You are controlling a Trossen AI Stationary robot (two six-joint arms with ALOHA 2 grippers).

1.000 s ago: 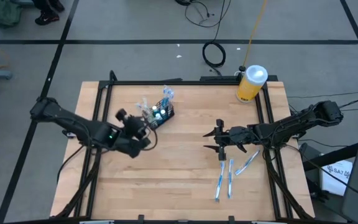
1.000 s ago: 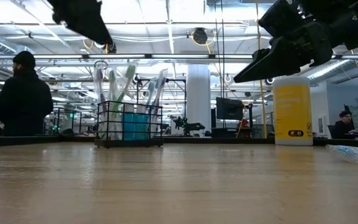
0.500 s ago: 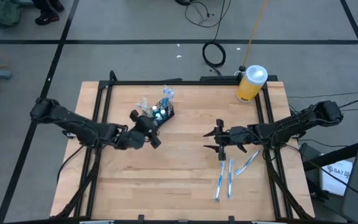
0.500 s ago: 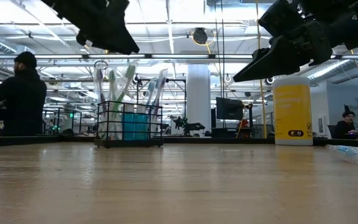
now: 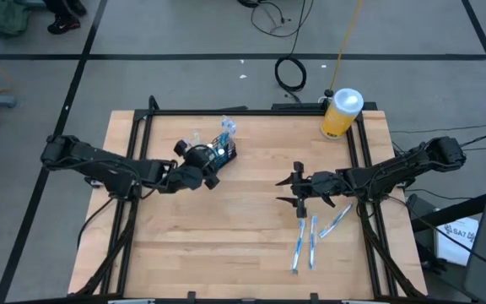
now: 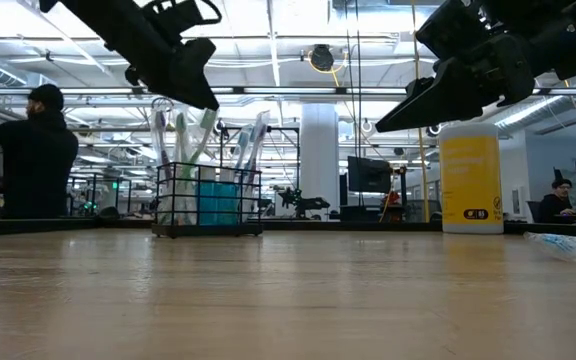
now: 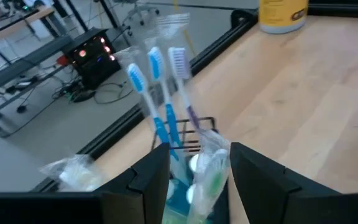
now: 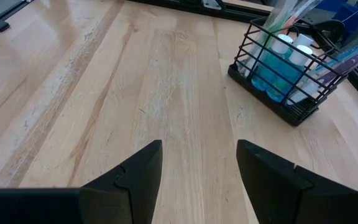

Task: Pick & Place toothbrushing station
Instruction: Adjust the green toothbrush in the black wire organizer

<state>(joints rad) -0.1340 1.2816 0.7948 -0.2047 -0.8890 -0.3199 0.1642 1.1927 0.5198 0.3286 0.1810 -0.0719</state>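
- A pale wooden tabletop [image 5: 226, 228] stands in a wide, bright workshop.
- The black wire caddy [image 5: 223, 153] full of toothbrushes stands upright at the far side, left of centre.
- The left pincer [image 5: 210, 170], fingers spread, hovers over the caddy's near edge.
- The right pincer [image 5: 287, 192], fingers spread, hangs right of centre, empty.

Two slim, dark, jointed arms are seen, built of black links with rounded joint housings. Each ends in a black hand, the left hand [image 5: 210, 171] and the right hand [image 5: 287, 191], formed of two flat, angular, matte fingers [image 8: 135, 180] with bevelled edges. Dark cables are run along the right arm's links.
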